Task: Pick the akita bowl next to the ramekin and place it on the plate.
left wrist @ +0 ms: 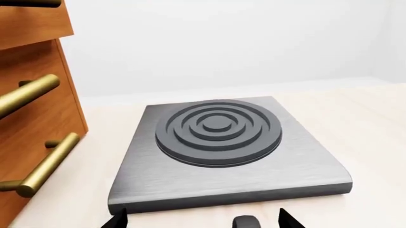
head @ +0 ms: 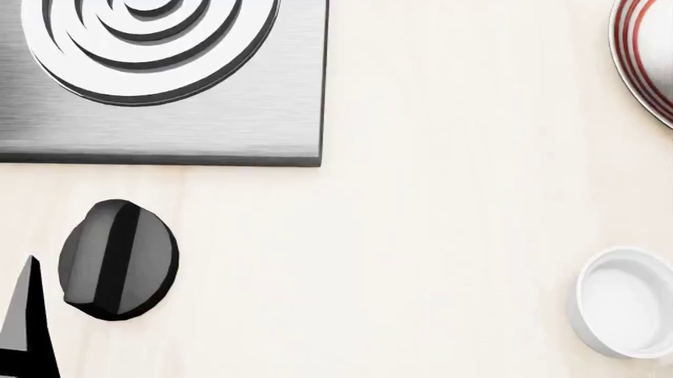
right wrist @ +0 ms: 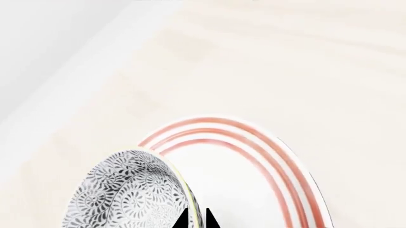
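Grey-black speckle is filling the near edge of my right wrist view: the bowl (right wrist: 130,192) is sitting in the right gripper (right wrist: 195,219), whose two dark fingertips are pinching its rim, one on each side of the wall. I am holding it tilted over the plate (right wrist: 254,175), its red stripes curving around behind the bowl; whether the bowl is touching the plate I cannot tell. Pale wood of the table (right wrist: 304,61) is stretching away beyond.

From the head view I am seeing the ramekin (head: 628,302) at the near right edge, standing alone on the wood, with a slice of the plate (head: 644,59) at the far right corner, well apart from it. A black knob (head: 117,259) is lying near left, just before the steel burner (head: 158,79).

My left gripper (left wrist: 201,219) is showing only two dark fingertips spread wide apart with only the top of the unheld black knob showing between them, hovering just before the burner's (left wrist: 219,142) front edge. Wooden drawers (left wrist: 32,95) with brass handles are standing beside it.
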Tool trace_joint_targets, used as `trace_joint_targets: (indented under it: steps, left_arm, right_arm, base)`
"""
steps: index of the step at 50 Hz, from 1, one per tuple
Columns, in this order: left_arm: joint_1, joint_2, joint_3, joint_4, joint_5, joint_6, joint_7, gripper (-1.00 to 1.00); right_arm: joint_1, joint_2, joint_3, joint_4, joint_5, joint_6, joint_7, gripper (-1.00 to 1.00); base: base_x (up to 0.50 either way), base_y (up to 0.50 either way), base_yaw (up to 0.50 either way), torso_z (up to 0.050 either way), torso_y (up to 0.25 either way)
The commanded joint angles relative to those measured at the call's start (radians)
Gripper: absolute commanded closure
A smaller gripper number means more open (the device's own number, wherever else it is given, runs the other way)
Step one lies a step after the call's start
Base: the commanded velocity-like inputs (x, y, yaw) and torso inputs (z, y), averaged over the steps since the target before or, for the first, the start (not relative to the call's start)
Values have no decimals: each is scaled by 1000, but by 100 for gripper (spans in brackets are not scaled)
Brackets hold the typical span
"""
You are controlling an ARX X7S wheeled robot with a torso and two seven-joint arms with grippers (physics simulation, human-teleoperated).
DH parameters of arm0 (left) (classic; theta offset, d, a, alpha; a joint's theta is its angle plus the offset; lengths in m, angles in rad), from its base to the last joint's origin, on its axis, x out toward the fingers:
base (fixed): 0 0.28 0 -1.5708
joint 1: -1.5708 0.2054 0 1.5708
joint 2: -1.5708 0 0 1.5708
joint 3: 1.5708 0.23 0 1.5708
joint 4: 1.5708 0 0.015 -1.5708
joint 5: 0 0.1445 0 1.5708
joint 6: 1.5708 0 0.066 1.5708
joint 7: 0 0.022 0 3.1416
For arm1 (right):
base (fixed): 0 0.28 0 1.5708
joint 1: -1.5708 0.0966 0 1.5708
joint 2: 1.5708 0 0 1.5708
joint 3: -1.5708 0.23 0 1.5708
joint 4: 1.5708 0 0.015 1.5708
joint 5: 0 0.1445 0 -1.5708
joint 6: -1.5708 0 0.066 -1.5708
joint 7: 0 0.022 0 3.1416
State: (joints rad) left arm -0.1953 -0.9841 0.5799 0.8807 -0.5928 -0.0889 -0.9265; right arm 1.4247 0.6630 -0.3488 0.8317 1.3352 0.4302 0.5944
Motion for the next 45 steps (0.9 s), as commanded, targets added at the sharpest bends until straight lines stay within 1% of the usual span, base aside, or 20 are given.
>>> trace_joint_targets:
  steps: [1,45]
  left_arm:
    - [6,-2,-2,-3,2,7,0,-100]
    - [8,-3,-4,-8,0,11,0,-100]
  right_arm:
    - [-11,1,9,-10,-21,-20,9,100]
    - [-8,-36,-29,87,-72,-38,-42,100]
  base:
    - [0,0,0,0,0]
    - [0,0,0,0,0]
